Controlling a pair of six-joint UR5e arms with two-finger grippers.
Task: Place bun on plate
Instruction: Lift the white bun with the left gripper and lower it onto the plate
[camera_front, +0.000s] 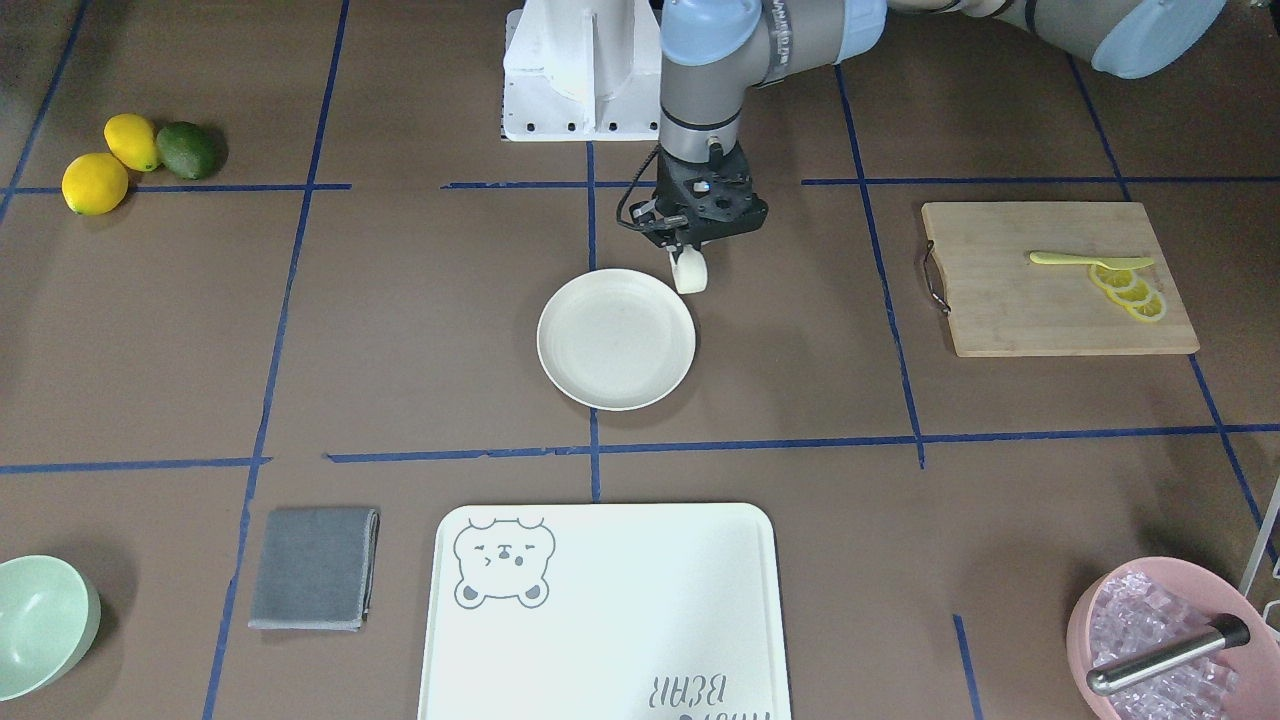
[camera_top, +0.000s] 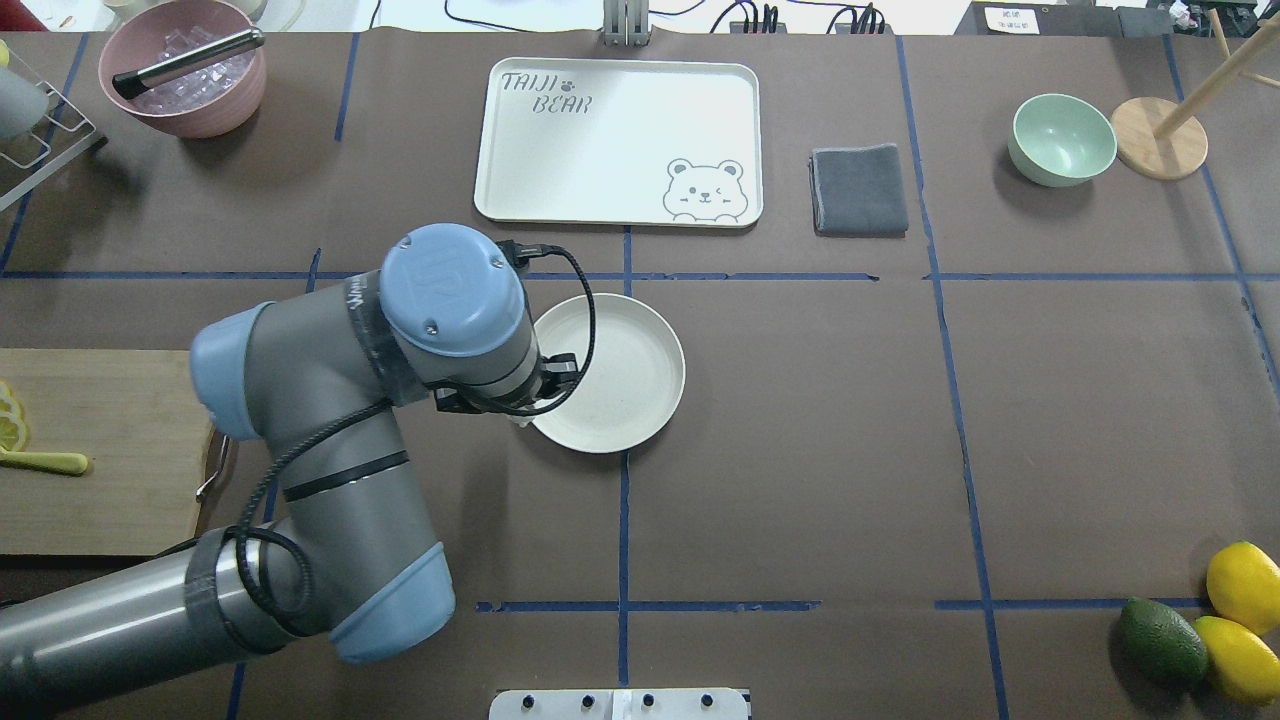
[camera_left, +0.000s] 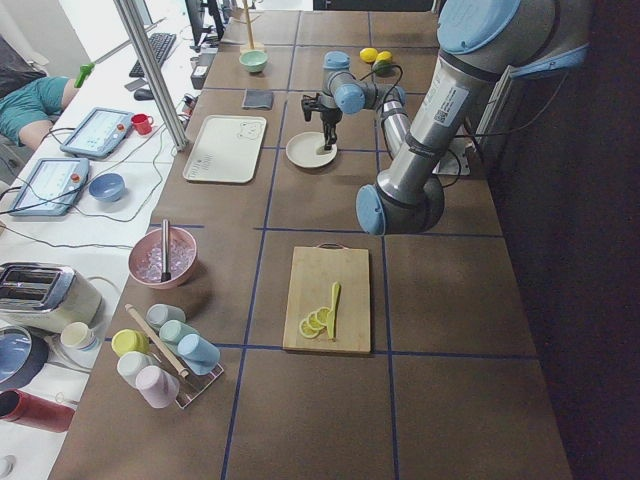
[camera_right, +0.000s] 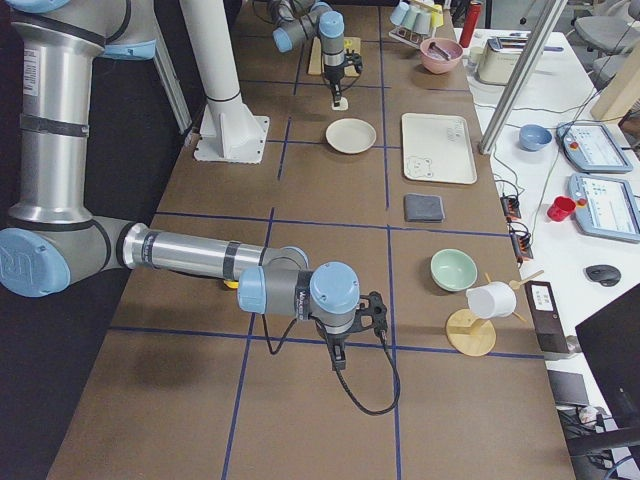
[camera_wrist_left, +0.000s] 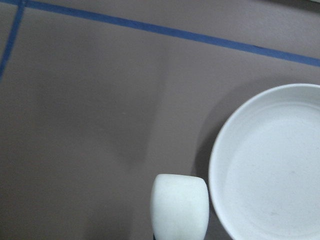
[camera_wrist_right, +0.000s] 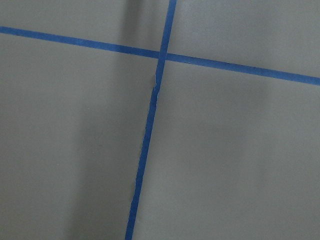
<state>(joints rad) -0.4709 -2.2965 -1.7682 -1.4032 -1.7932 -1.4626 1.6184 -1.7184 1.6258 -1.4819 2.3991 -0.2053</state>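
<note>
Left pincer (camera_front: 688, 262) clamped on the bun (camera_front: 690, 274), just beside the plate (camera_front: 615, 340) rim. Right pincer (camera_right: 337, 355): opening cannot be told.

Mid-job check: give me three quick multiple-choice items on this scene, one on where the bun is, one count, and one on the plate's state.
1. Where is the bun relative to the plate?
A) in its middle
B) just outside its rim, held in the left claw
C) far from it, lying loose on the table

2. How many whole lemons lie by the avocado?
A) one
B) two
C) four

3. The plate is:
A) empty
B) holding the bun
C) upside down

Answers:
1 B: the front-facing view shows the claw gripping the bun beside the rim.
2 B: two yellow lemons sit next to the avocado.
3 A: the plate's bare inside faces up.
</note>
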